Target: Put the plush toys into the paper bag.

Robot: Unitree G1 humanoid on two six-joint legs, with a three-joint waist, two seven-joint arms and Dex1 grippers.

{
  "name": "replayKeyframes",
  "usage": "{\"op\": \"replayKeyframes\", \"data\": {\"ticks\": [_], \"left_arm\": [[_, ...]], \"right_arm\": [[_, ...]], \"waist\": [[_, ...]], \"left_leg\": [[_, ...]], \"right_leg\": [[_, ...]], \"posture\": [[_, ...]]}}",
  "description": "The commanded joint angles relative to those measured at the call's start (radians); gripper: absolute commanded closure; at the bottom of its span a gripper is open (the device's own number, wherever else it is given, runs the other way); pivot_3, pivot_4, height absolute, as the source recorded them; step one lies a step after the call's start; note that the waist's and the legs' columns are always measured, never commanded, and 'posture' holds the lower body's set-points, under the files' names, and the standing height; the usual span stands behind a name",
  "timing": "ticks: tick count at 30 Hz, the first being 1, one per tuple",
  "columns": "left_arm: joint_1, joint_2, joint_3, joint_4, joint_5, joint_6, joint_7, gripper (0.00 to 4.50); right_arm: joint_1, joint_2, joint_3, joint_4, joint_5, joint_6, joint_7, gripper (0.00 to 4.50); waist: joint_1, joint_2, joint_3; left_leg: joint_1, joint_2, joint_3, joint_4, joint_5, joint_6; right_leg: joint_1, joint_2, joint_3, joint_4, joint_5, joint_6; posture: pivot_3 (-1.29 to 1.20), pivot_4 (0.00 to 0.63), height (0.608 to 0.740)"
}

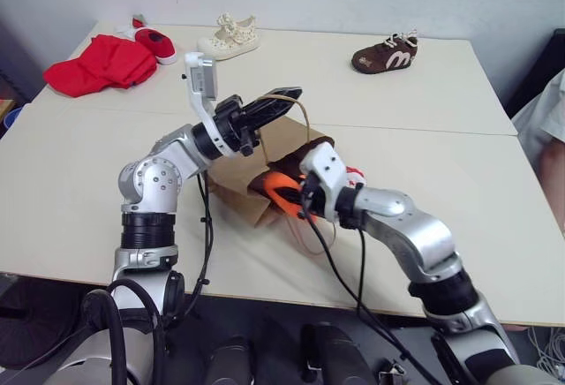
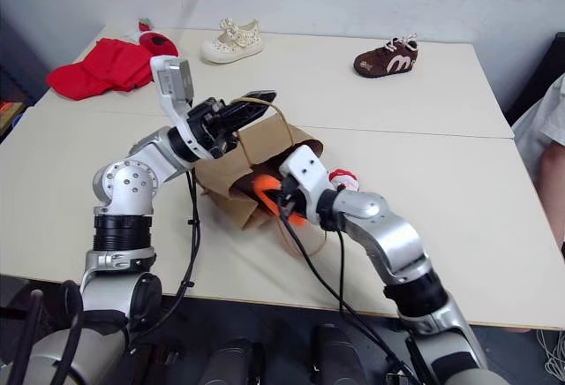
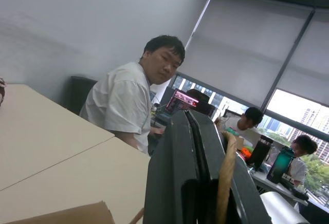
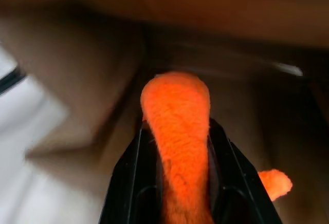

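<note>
The brown paper bag [image 2: 238, 169] lay on its side on the pale table [image 1: 459, 182], with its mouth turned toward the robot. The left gripper [image 1: 282, 99] was clenched on 1 tan cord handle [image 3: 224, 183] and held that side of the bag up. The right gripper [image 2: 275, 198] was at the bag's mouth, its 2 black fingers [image 4: 128, 178] squeezed on the orange plush toy [image 4: 177, 131], which was already partly inside the brown paper. The red-and-white Santa toy [image 2: 342, 178] lay on the table just beside the bag, behind the right wrist. At the far edge rested a red cloth [image 1: 99, 64], a red shoe [image 1: 155, 43], a cream shoe [image 1: 229, 37] and a brown shoe [image 1: 385, 55]. A person [image 3: 131, 98] in a white shirt sat at the table's end.
</note>
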Motion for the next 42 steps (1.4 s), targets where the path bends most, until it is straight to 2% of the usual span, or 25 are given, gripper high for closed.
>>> {"op": "replayKeyframes", "data": {"ticks": [1,8,11,14,17,22,23,25,27,30,35,37,40,42], "left_arm": [[0.004,-0.005,0.008,-0.032,-0.011,-0.017,-0.005,4.5],[0.016,-0.022,0.007,-0.026,-0.006,-0.037,-0.008,4.5],[0.02,-0.028,0.007,-0.025,0.001,-0.051,-0.007,4.5],[0.031,-0.026,0.01,-0.032,0.001,-0.058,-0.005,4.5],[0.041,-0.021,0.014,-0.037,-0.001,-0.061,-0.004,4.5],[0.047,-0.013,0.022,-0.036,-0.002,-0.065,-0.003,4.5],[0.047,-0.012,0.023,-0.035,-0.002,-0.065,-0.002,4.5],[0.047,-0.012,0.024,-0.036,-0.002,-0.067,-0.001,4.5],[0.049,-0.013,0.026,-0.037,-0.001,-0.069,0.0,4.5],[0.043,-0.014,0.029,-0.034,-0.001,-0.075,0.002,4.5],[0.039,-0.012,0.034,-0.037,-0.006,-0.071,0.002,4.5],[0.037,-0.009,0.037,-0.033,-0.008,-0.068,0.0,4.5],[0.03,-0.013,0.051,-0.025,-0.021,-0.06,0.008,4.5],[0.025,-0.016,0.058,-0.017,-0.028,-0.057,0.012,4.5]], "right_arm": [[-0.06,0.018,0.012,0.064,-0.051,-0.043,0.005,4.04],[-0.119,0.134,0.055,0.307,-0.09,-0.233,0.109,4.04],[-0.1,0.169,0.018,0.409,-0.114,-0.289,0.079,4.04],[-0.07,0.153,-0.008,0.399,-0.113,-0.411,0.127,3.08],[-0.039,0.155,-0.078,0.335,-0.062,-0.464,0.143,1.93],[0.022,0.14,-0.195,0.167,0.12,-0.421,0.237,0.15],[0.041,0.13,-0.22,0.124,0.175,-0.398,0.265,0.03],[0.077,0.098,-0.25,0.06,0.251,-0.342,0.305,0.03],[0.15,0.018,-0.278,-0.016,0.307,-0.282,0.359,0.03],[0.275,-0.088,-0.378,-0.106,0.349,-0.261,0.353,0.03],[0.603,-0.212,-0.578,-0.189,0.245,-0.425,0.358,0.03],[0.712,-0.213,-0.648,-0.19,0.221,-0.485,0.336,0.03],[0.831,-0.226,-0.686,-0.17,0.163,-0.559,0.334,0.03],[0.852,-0.215,-0.687,-0.169,0.139,-0.578,0.3,0.03]], "waist": [[-0.002,0.0,0.0],[-0.021,0.0,0.0],[-0.024,0.0,0.0],[-0.024,0.0,0.0],[-0.021,0.0,0.0],[-0.021,0.0,0.0],[-0.021,0.0,0.0],[-0.021,0.0,0.0],[-0.02,0.0,0.0],[-0.01,0.0,0.0],[0.011,0.0,0.0],[0.014,0.0,0.0],[0.007,0.0,0.0],[0.002,0.0,0.0]], "left_leg": [[0.0,0.0,0.0,0.0,0.0,0.0],[0.0,0.0,-0.001,0.0,0.0,0.0],[-0.001,0.0,-0.001,-0.001,0.0,0.0],[-0.001,0.0,-0.001,-0.001,0.0,0.0],[-0.001,0.0,-0.002,-0.001,0.0,0.0],[-0.002,0.0,-0.004,0.0,0.0,0.0],[-0.002,0.0,-0.004,0.0,0.0,0.0],[-0.002,0.0,-0.005,0.0,0.0,0.0],[-0.002,0.0,-0.005,0.0,0.0,0.0],[-0.002,0.0,-0.007,0.0,-0.001,0.001],[-0.002,-0.001,-0.007,0.0,-0.001,0.001],[-0.002,-0.001,-0.007,-0.001,-0.001,0.001],[0.0,-0.002,-0.006,0.0,-0.001,0.001],[0.003,-0.001,-0.005,0.0,-0.001,0.001]], "right_leg": [[0.0,0.0,0.0,0.0,0.0,0.0],[0.0,0.0,-0.001,0.0,0.0,0.0],[0.0,0.0,-0.001,0.001,0.0,0.0],[0.0,0.0,-0.001,0.002,0.0,0.0],[0.001,-0.001,-0.002,0.002,0.0,0.0],[0.001,-0.001,-0.003,0.002,0.0,0.001],[0.001,-0.001,-0.003,0.001,0.0,0.001],[0.001,-0.001,-0.004,0.001,0.0,0.001],[0.002,-0.001,-0.005,0.001,0.0,0.001],[0.004,-0.001,-0.006,-0.002,0.0,0.001],[0.005,-0.001,-0.006,-0.004,0.001,0.001],[0.005,-0.001,-0.006,-0.005,0.001,0.001],[0.006,-0.001,-0.005,-0.003,0.001,0.001],[0.007,0.0,-0.003,-0.002,0.001,0.001]], "posture": [[0.0,0.15,0.74],[0.0,0.15,0.74],[0.0,0.15,0.74],[0.0,0.15,0.74],[0.0,0.15,0.74],[0.0,0.15,0.74],[0.0,0.15,0.74],[0.0,0.15,0.74],[0.0,0.15,0.74],[0.0,0.15,0.74],[0.0,0.15,0.74],[0.0,0.15,0.74],[0.0,0.15,0.74],[0.0,0.15,0.74]]}}
